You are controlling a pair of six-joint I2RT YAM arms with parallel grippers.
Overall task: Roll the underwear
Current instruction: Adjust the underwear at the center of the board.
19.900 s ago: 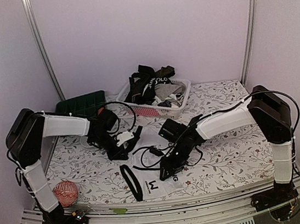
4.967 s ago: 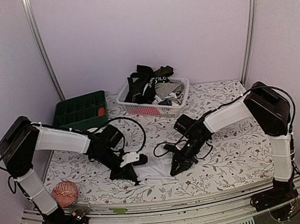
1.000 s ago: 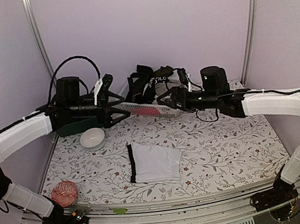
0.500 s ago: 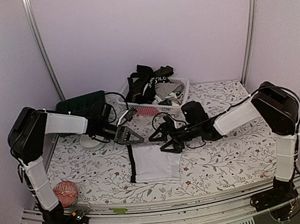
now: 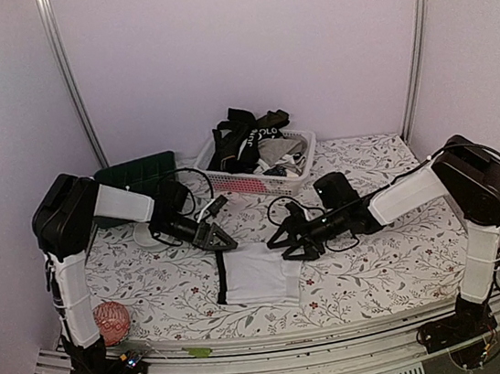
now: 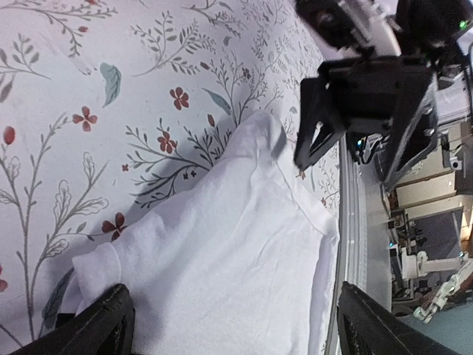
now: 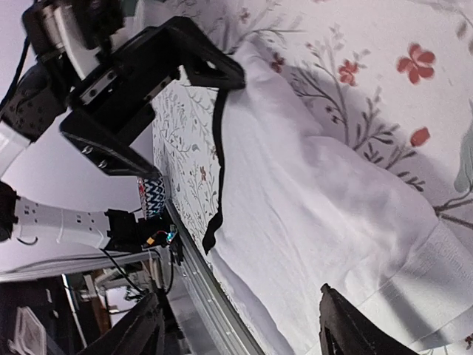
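- The tabletop (image 5: 380, 262) wears a cloth printed with leafy twigs and small red flowers.
- The left arm (image 5: 123, 204) reaches in from the left and the right arm (image 5: 408, 194) from the right. Both are low, and their tips face each other over the middle of the cloth.
- A white lattice basket (image 5: 250, 184) stands at the far edge, heaped with underwear (image 5: 248, 136) in black, white and grey, some spilling over its rim.
- A dark green tray (image 5: 133, 176) with compartments sits left of the basket, partly behind the left arm.
- One white pair (image 5: 260, 276) lies flat on the tabletop between the arms, near the front edge, with its black waistband (image 5: 218, 279) along its left side. It is folded into a rough rectangle, not rolled.
- The left jaws stand wide open at the pair's far-left corner, by the top of the waistband. The left wrist view shows white cloth spread between the two fingers and nothing gripped.
- The right jaws are at the far-right corner, parted but less widely than the left. The right wrist view shows the cloth's edge lying between the fingers, unpinched. I cannot tell whether the tips touch the fabric.
- A white bowl (image 5: 150, 232) rests under the left arm, half hidden.
- A red ball (image 5: 111, 321) sits at the front-left corner.
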